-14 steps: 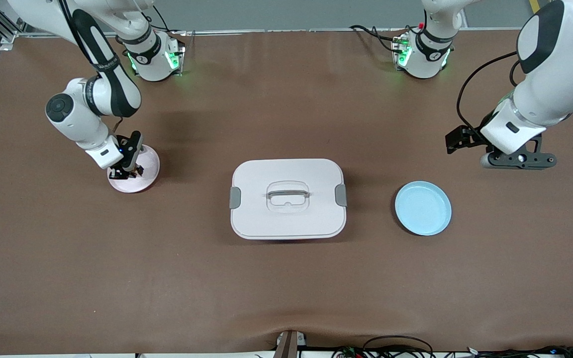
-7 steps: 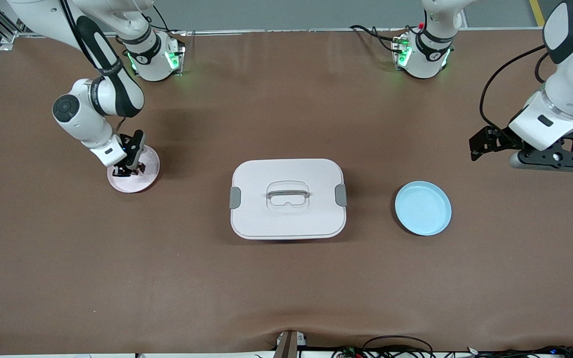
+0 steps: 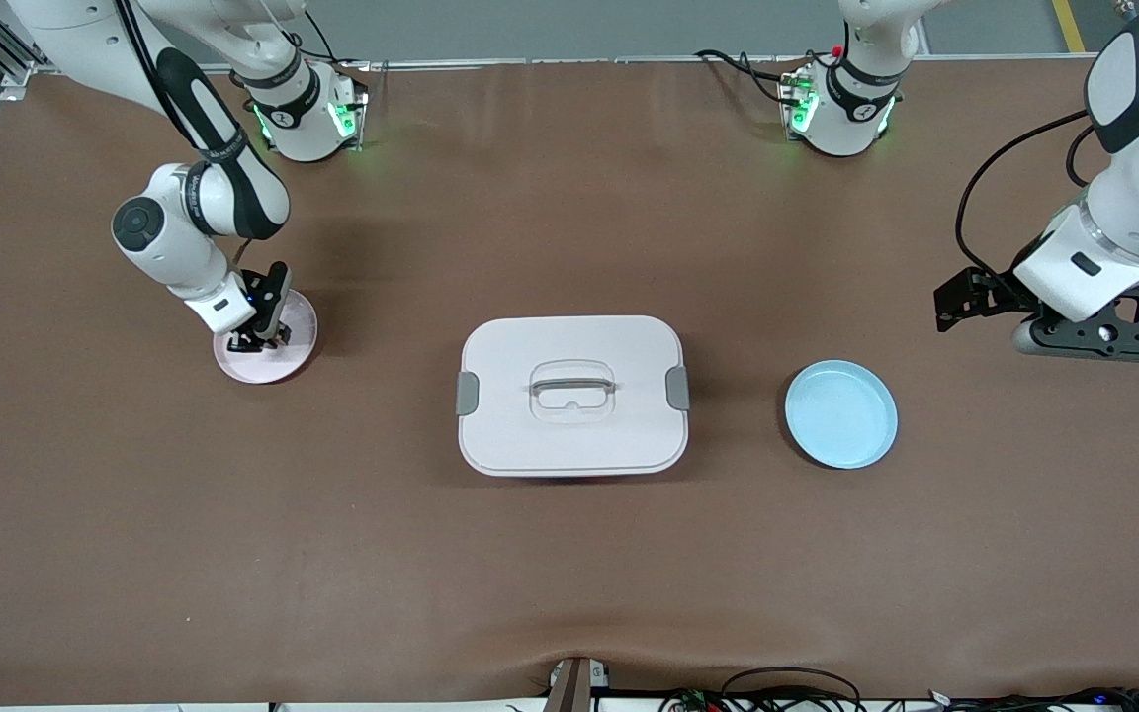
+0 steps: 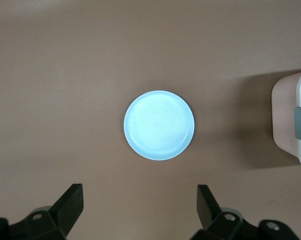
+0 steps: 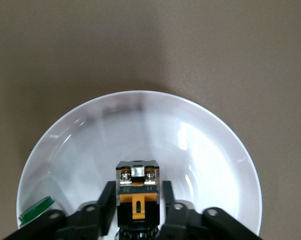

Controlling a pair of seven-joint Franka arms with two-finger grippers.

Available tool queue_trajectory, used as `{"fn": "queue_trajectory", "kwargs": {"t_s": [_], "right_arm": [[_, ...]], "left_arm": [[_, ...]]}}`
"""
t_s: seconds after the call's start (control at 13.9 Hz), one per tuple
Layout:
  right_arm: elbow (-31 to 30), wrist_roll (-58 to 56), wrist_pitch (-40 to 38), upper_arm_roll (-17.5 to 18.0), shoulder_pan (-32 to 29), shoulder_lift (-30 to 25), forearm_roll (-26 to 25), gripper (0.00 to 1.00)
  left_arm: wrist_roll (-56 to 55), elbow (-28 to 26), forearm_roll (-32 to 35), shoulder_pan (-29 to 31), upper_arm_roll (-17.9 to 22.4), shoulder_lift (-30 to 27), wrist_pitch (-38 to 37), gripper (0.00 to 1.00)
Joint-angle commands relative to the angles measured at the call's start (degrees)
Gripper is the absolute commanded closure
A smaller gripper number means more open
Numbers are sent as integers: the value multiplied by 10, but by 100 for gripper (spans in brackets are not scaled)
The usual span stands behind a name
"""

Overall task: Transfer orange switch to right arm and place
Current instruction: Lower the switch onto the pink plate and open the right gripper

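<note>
Low over the pink plate (image 3: 278, 364) at the right arm's end of the desk (image 3: 569, 574), the right gripper (image 5: 138, 212) is opening its fingers (image 5: 106, 200) around the orange switch (image 5: 136, 192), while the left gripper (image 4: 140, 212) waits with its fingers spread wide and empty above the desk near the blue plate (image 4: 159, 125).

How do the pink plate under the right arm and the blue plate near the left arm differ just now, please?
The pink plate holds the orange switch, which sits between the jaws of the right gripper low over it, plus a small green part at its rim; the blue plate is bare. The pink plate lies toward the right arm's end, the blue toward the left arm's, where the left gripper waits open. Both are round and shallow.
</note>
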Motion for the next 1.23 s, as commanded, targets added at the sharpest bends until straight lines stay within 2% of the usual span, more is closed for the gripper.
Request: {"fn": "queue_trajectory", "kwargs": {"t_s": [0.0, 0.14, 0.43, 0.65, 0.86, 1.01, 1.15], "right_arm": [[12, -10, -12, 9, -14, 0, -5, 0], [43, -9, -92, 10, -12, -11, -4, 0], [148, -5, -298, 7, -14, -36, -4, 0], [220, 0, -380, 6, -17, -39, -5, 0], [294, 22, -459, 5, -19, -38, -8, 0], [338, 59, -500, 3, -19, -38, -11, 0], [387, 149, -556, 2, -19, -38, -41, 0]], "left_arm": [[8, 30, 11, -62, 66, 5, -15, 0], [8, 32, 11, -123, 128, 3, -15, 0], [8, 33, 11, -175, 176, 2, -15, 0], [8, 34, 10, -221, 228, 1, -15, 0], [8, 34, 9, -244, 249, 0, -16, 0], [8, 34, 7, -272, 284, -1, -16, 0], [12, 34, 3, -266, 284, 2, -16, 0]]}}
